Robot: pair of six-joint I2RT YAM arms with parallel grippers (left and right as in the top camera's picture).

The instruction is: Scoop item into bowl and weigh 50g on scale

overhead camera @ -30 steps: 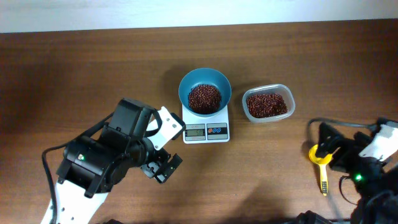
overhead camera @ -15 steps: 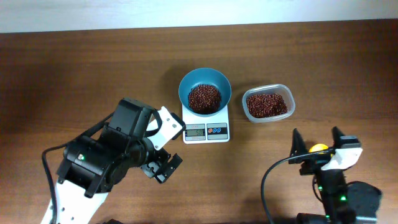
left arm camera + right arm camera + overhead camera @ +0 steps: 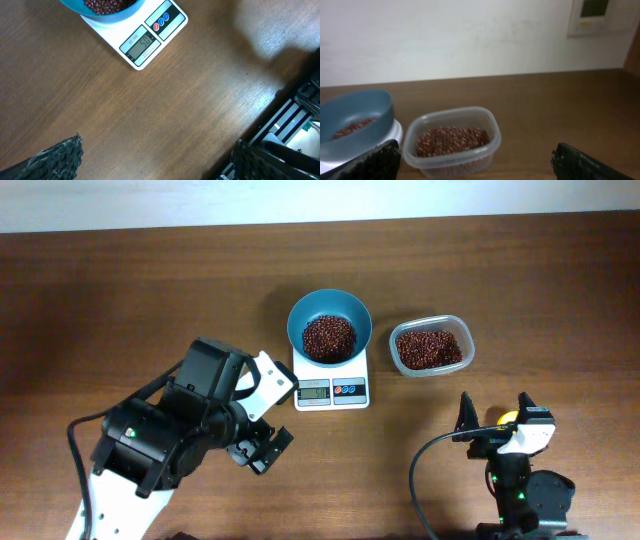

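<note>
With the reading on the white scale [image 3: 352, 391] showing 50, the two arms are standing off from the work. The teal bowl [image 3: 296, 326] is sitting squarely on the scale near the middle of the wooden table [image 3: 120, 300], a heap of dark red-brown beans [image 3: 328, 337] lying in its bottom. More beans are resting in the clear plastic container [image 3: 468, 346] just beside the scale on the right arm's side.

The one thing changing over the last second is the right arm. It is swinging in from the table's edge and drawing back towards the near side, well apart from bowl and container alike. The right gripper [image 3: 495, 413] is gaping wide and carrying nothing, and its wrist view is looking level across at the container. A scrap of yellow, seemingly the scoop [image 3: 508, 418], is showing under it, mostly hidden; whether it is lying free on the table is hard to tell. The left gripper [image 3: 157, 145] is hanging motionless over bare wood short of the scale, its jaws likewise spread and empty.

Judging by the display and the retreating arm, the weighing looks finished, with no more scooping called for.
</note>
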